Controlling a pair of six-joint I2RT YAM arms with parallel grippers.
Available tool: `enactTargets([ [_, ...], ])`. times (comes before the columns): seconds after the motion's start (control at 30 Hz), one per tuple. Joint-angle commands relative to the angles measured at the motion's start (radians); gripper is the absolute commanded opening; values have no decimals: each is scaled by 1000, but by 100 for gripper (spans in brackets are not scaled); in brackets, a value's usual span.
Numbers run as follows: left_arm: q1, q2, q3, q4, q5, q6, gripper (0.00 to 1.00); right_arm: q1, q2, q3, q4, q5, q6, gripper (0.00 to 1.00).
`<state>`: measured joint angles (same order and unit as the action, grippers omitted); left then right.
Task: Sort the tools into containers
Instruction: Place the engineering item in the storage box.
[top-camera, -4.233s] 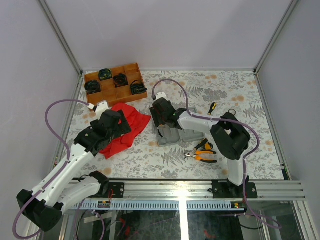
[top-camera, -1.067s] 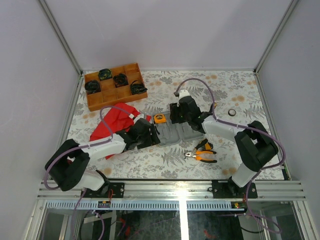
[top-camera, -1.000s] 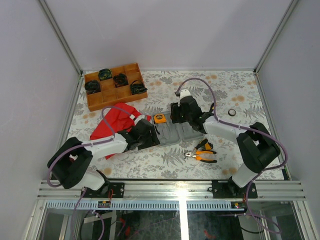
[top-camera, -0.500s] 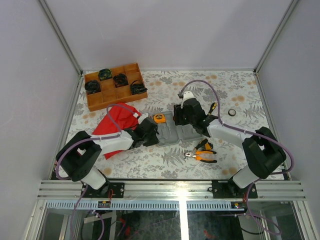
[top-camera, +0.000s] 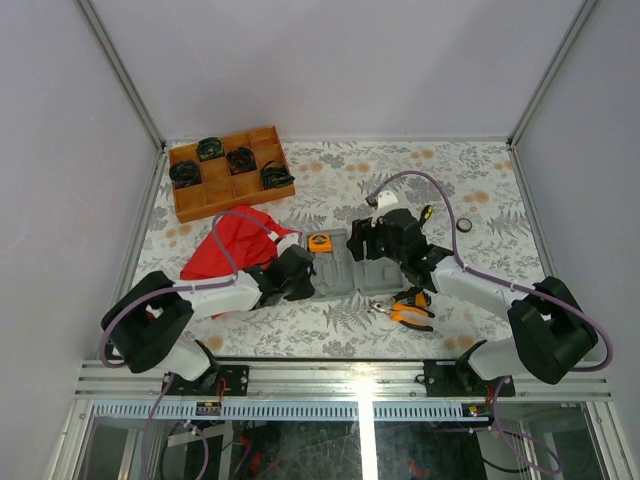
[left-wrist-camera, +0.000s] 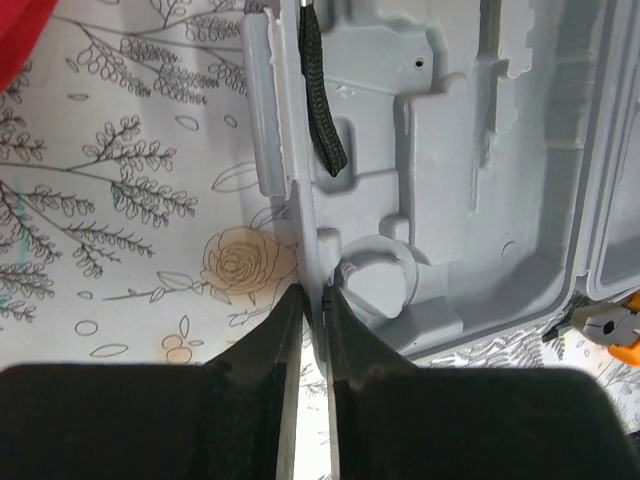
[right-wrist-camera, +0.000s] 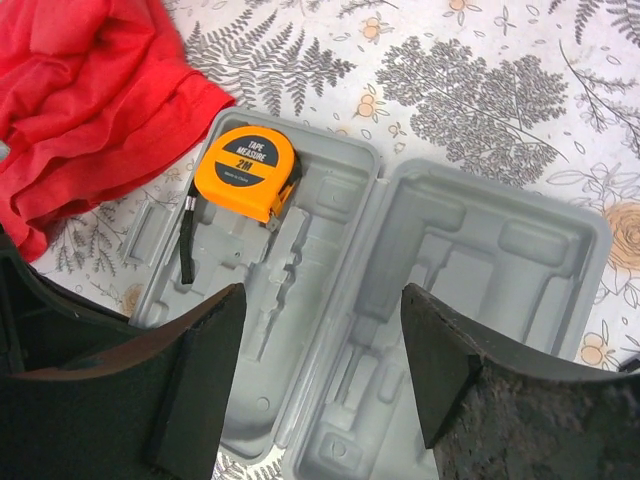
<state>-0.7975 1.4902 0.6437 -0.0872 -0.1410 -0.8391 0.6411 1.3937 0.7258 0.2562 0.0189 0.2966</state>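
Note:
The grey tool case (top-camera: 338, 272) lies open in the middle of the table, both moulded halves facing up (right-wrist-camera: 480, 260). An orange tape measure (right-wrist-camera: 245, 170) sits in the far corner of its left half (top-camera: 320, 241), its black strap (left-wrist-camera: 318, 90) trailing into the recesses. My left gripper (left-wrist-camera: 312, 300) is shut on the left wall of the case (left-wrist-camera: 480, 180). Above the case's hinge hangs my right gripper (right-wrist-camera: 325, 340), open and holding nothing. Orange-and-black pliers (top-camera: 405, 306) lie just near of the case. A screwdriver (top-camera: 426, 212) shows beyond the right arm.
A red cloth (top-camera: 235, 245) is bunched left of the case, touching the left arm. A brown wooden tray (top-camera: 230, 185) with black coiled bundles stands at the far left. A small round piece (top-camera: 463, 225) lies at the far right. Side walls enclose the table.
My left gripper has closed onto the case's left wall. My right gripper has opened wider and drawn back a little toward the right, away from the tape measure.

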Motion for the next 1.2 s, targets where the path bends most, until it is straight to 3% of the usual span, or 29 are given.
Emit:
enactTargets([
  [0.0,-20,-30,-69,-34,-2,71,3,-3,-9,26,66,-76,-61,71],
  [0.13,-23,-60,-90,-35,-8,81,5,-3,64,147,-110,-241,-178,67],
  [0.23,-23,-76,-101,-43,-19,75,8,-3,115,188,-144,-366,-255,61],
  [0.67,-23,-132,-105,-64,-60,37,34,4,339,395,-231,-513,-378,53],
  [0.87,-23,-145,-134,-23,-43,17,34,10,426,494,-271,-543,-451,44],
  [1.17,-24,-136,-155,1,-31,3,33,31,514,590,-362,-516,-536,47],
])
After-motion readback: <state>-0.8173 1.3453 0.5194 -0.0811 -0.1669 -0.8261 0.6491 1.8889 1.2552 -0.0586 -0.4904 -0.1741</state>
